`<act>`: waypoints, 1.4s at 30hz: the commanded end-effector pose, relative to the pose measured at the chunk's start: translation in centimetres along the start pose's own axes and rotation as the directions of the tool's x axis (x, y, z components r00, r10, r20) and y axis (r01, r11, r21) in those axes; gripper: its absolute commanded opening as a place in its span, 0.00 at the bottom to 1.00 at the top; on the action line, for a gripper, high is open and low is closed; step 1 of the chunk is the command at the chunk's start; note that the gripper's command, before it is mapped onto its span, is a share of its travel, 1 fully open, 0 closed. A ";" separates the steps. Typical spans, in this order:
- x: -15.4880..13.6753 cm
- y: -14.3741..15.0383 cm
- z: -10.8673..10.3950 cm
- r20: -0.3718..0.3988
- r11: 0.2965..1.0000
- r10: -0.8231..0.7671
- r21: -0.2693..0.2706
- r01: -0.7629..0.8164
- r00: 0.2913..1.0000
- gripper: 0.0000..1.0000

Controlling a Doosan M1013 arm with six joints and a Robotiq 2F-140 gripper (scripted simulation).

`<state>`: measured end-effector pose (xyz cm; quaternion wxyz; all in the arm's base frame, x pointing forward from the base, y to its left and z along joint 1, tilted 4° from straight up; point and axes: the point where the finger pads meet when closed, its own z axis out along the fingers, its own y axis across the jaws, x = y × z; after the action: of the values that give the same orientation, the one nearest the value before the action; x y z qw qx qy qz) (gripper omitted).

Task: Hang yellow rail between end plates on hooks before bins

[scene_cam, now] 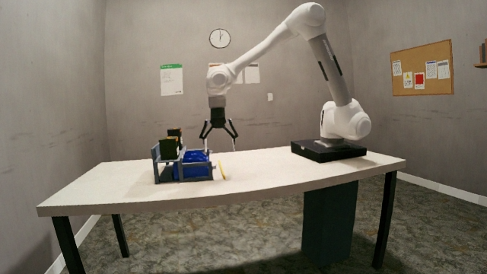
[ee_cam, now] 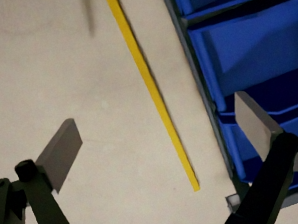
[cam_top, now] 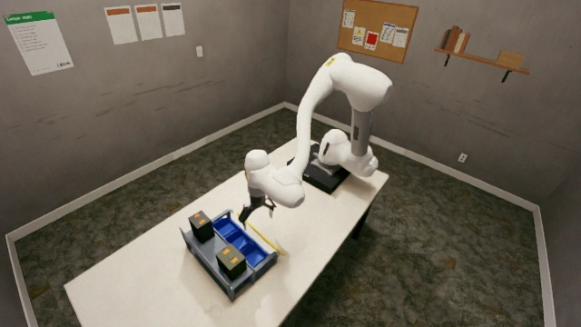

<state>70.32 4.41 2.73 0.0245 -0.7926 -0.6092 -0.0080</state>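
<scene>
One thin yellow rail (ee_cam: 148, 80), apparently flat on white table (cam_top: 318, 213).

wall clock (scene_cam: 219, 38); cork board (cam_top: 377, 30); wall shelf (cam_top: 481, 59); posters (cam_top: 144, 22); two dark boxes (cam_top: 201, 226)
</scene>
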 end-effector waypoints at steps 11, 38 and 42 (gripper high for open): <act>-0.1 -0.1 -0.4 -0.006 0.996 -0.088 0.005 0.088 0.996 1.00; -0.2 -0.2 -1.2 -0.010 0.974 -0.224 0.010 0.224 0.975 1.00; -0.2 -0.2 -1.2 -0.010 0.974 -0.224 0.010 0.224 0.975 1.00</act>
<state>70.11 4.23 3.87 0.0303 -0.7186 -0.6946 -0.0107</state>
